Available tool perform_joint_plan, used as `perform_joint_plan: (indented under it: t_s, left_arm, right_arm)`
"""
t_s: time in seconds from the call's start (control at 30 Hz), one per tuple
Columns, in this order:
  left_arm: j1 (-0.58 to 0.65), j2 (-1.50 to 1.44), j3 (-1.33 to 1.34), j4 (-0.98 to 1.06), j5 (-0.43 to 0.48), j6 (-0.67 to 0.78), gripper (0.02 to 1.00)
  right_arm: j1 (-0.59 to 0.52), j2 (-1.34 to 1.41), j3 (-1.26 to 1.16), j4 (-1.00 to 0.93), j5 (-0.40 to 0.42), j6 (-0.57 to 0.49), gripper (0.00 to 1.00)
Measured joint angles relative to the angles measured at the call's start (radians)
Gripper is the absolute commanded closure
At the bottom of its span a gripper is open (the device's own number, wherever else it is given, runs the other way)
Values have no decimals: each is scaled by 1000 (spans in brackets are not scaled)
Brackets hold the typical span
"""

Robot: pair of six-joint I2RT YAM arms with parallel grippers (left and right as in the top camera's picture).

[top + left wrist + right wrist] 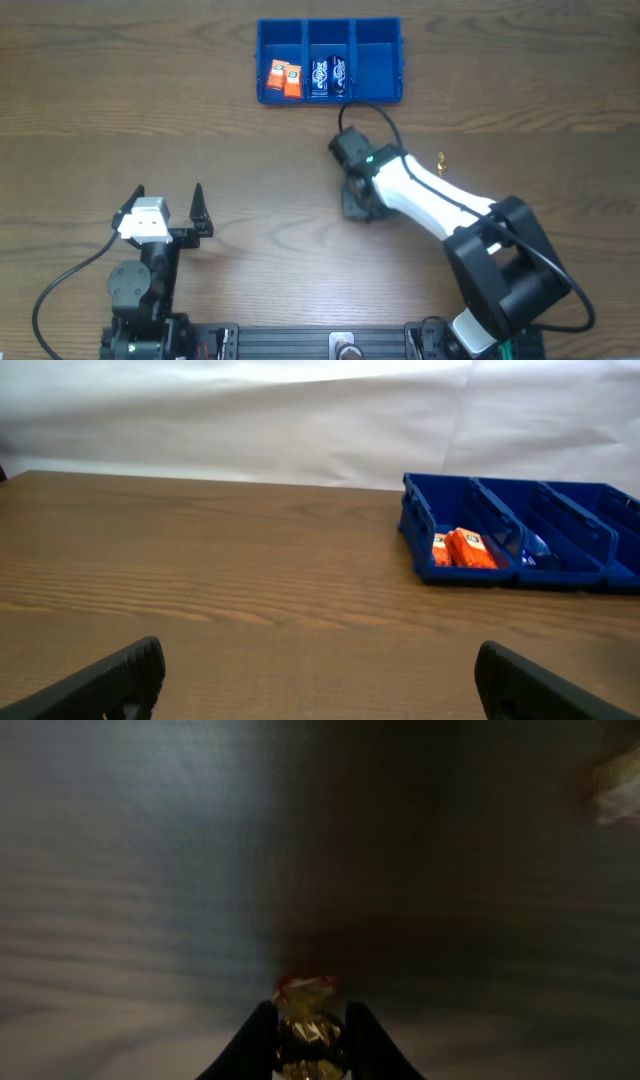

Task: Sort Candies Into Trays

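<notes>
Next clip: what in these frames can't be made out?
Top view: the right gripper covers what it holds.
Right wrist view: the gold candy is cut by the frame edge; a second candy is blurred.
Left wrist view: the blue tray has its last compartment cut off by the edge.

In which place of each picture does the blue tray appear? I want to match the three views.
Top view: the blue tray lies at the top centre of the table.
Left wrist view: the tray is far ahead of the open left gripper.
Right wrist view: not in it; the right gripper holds a gold candy.
Shared landmark: the orange candies in the tray's end compartment.
</notes>
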Motion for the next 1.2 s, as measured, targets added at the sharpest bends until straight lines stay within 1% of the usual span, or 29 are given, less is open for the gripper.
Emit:
perform_joint_plan:
  t_s: [0.1, 0.2, 0.37, 0.4, 0.43, 0.57, 0.73, 0.87, 1.0, 1.2]
  left_arm:
    - [0, 0, 0, 0, 0, 0, 20]
    - [0, 0, 0, 0, 0, 0, 23]
    - [0, 0, 0, 0, 0, 0, 20]
    - [0, 0, 0, 0, 0, 0, 20]
    - [0, 0, 0, 0, -1, 0, 20]
    - [0, 0, 0, 0, 0, 0, 20]
    - [0, 0, 0, 0, 0, 0, 20]
    - [0, 0, 0, 0, 0, 0, 20]
    - [0, 0, 0, 0, 0, 0, 20]
    - [0, 0, 0, 0, 0, 0, 20]
  right_arm:
    - [-53, -12, 169, -111, 29, -35, 899]
    - [-126, -11, 414, -171, 69, -84, 901]
    - [-215, 86, 806, -178, 137, -170, 906]
    - [-216, 95, 822, -176, 138, -173, 908]
    - [-229, 166, 909, -168, 155, -198, 908]
    - [-238, 364, 1051, -159, 170, -240, 908]
    - [-248, 524, 1069, -127, 179, -261, 908]
    - [-259, 551, 1069, -110, 181, -263, 897]
    - [-266, 550, 1080, -89, 183, -266, 772]
    - [-269, 550, 1080, -64, 188, -277, 224]
